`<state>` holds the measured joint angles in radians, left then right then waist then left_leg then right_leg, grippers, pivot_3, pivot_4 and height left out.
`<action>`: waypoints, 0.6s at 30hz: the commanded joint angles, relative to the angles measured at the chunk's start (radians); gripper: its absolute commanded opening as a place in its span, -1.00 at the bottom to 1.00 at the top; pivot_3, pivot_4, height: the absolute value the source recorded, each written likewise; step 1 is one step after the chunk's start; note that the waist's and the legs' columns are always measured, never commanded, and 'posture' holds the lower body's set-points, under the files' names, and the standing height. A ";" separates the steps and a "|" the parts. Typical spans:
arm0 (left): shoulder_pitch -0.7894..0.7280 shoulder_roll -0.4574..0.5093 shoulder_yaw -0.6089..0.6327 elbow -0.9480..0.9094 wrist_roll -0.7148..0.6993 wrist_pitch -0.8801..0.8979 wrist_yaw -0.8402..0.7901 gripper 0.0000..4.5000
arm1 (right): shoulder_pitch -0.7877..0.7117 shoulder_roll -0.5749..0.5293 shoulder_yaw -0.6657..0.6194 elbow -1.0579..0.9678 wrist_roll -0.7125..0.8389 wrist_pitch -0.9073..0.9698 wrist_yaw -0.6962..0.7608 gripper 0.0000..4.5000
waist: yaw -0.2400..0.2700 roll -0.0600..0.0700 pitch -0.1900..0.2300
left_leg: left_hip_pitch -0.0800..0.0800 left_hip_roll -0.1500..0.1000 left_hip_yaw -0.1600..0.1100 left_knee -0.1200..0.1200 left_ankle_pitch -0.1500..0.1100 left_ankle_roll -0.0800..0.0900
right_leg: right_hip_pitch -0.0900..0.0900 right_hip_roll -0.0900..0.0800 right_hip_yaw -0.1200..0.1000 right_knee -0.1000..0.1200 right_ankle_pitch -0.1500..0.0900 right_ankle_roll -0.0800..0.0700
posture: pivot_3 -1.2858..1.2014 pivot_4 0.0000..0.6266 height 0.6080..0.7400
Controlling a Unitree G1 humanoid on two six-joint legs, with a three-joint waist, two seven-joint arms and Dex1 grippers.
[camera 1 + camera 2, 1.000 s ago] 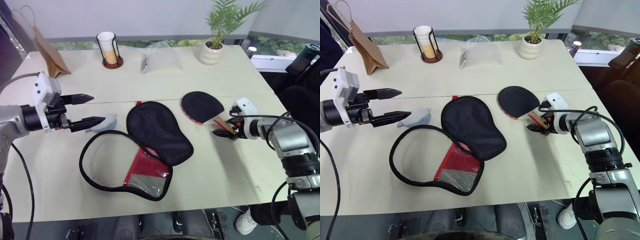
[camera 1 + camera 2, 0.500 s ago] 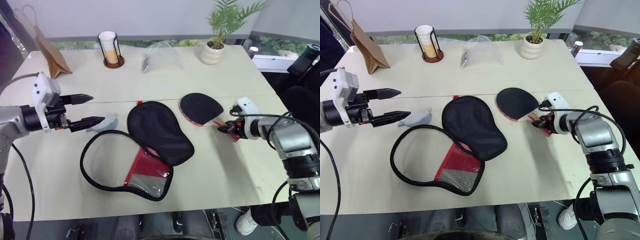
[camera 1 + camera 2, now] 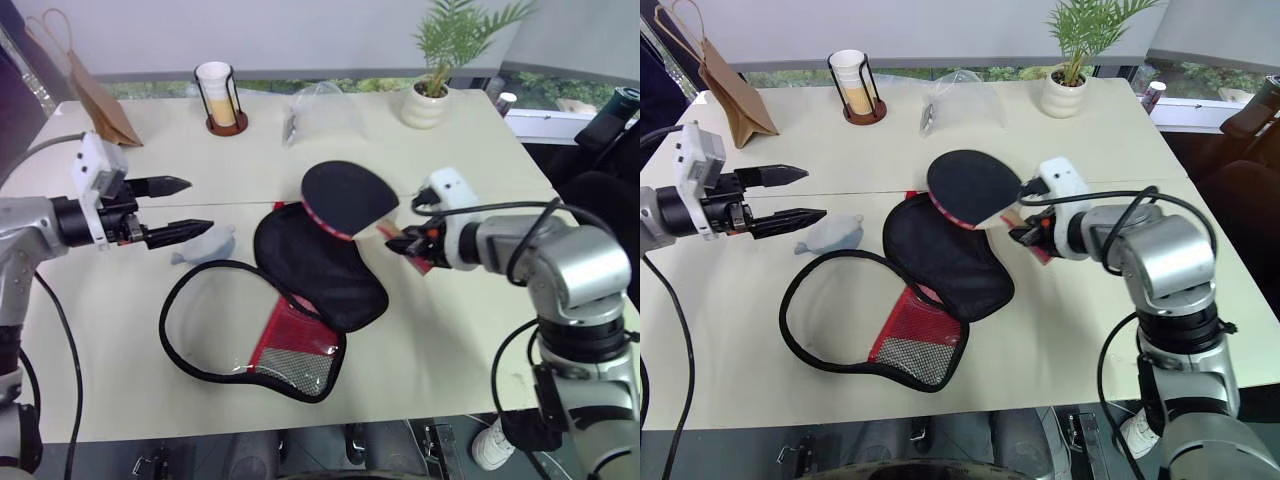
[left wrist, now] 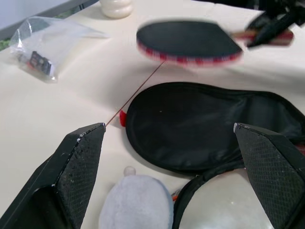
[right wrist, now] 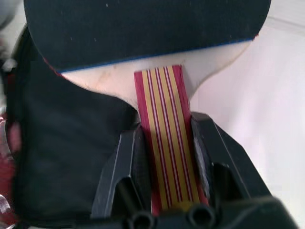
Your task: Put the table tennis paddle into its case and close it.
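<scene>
I see the paddle [image 3: 346, 196] lifted off the table, its blade over the far end of the case [image 3: 318, 262]. My right gripper [image 3: 404, 243] is clenched on its striped handle. The case lies unzipped and empty on the table [image 3: 450, 330]. My left gripper [image 3: 180, 207] hovers left of it with its 2 fingers spread wide, holding nothing, a grey plush toy [image 3: 205, 245] just beside them.

Round black-rubber table tennis paddle [image 3: 345, 196] showing red edging and tan-and-red striped handle; black fabric case [image 3: 318, 262] displaying red panel.
</scene>
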<state>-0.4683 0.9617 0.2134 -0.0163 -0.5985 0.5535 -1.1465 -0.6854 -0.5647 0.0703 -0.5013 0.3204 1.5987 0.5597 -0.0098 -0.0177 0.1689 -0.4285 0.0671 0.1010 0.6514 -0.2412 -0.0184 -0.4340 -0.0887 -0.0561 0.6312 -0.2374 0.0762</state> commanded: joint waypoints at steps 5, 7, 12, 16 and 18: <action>-0.061 -0.008 -0.022 -0.027 0.000 0.005 -0.008 1.00 | 0.024 0.067 0.059 -0.058 0.000 0.016 -0.133 -0.62 | -0.004 0.000 0.000 | 0.000 0.000 0.000 0.000 0.000 0.000 | 0.000 0.000 0.000 0.000 0.000 0.000 | 0.03 -0.52 1.00; -0.067 -0.006 -0.025 -0.028 -0.003 0.010 -0.011 1.00 | 0.031 0.088 0.075 -0.063 0.004 0.016 -0.158 -0.62 | -0.006 0.000 0.000 | 0.000 0.000 0.000 0.000 0.000 0.000 | 0.000 0.001 0.000 0.000 0.001 0.001 | 0.03 -0.52 1.00; -0.071 0.003 -0.032 -0.020 0.001 0.009 -0.030 1.00 | 0.028 0.147 0.132 -0.025 -0.003 0.016 -0.225 -0.62 | -0.007 0.000 0.000 | 0.000 0.000 0.000 0.000 0.000 0.000 | 0.000 0.001 0.000 0.001 0.001 0.003 | 0.03 -0.52 1.00; -0.081 -0.001 -0.039 -0.015 0.006 0.010 -0.035 1.00 | 0.019 0.159 0.168 -0.017 0.013 0.016 -0.242 -0.62 | -0.005 0.000 0.000 | 0.000 0.000 0.000 0.000 0.000 0.000 | 0.000 0.001 0.000 0.001 0.002 0.003 | 0.03 -0.52 1.00; -0.082 -0.004 -0.042 -0.011 0.009 0.007 -0.037 1.00 | 0.012 0.157 0.185 -0.018 0.026 0.016 -0.242 -0.62 | -0.003 0.000 0.000 | 0.000 0.000 0.000 0.000 0.000 0.000 | 0.000 0.001 0.000 0.001 0.002 0.003 | 0.03 -0.52 1.00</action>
<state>-0.5241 0.9484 0.1694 -0.0189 -0.5971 0.5636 -1.1783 -0.6446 -0.4112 0.2606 -0.4867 0.3321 1.6077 0.3199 -0.0133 -0.0179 0.1687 -0.4282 0.0672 0.1007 0.6513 -0.2411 -0.0182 -0.4342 -0.0880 -0.0558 0.6317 -0.2359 0.0788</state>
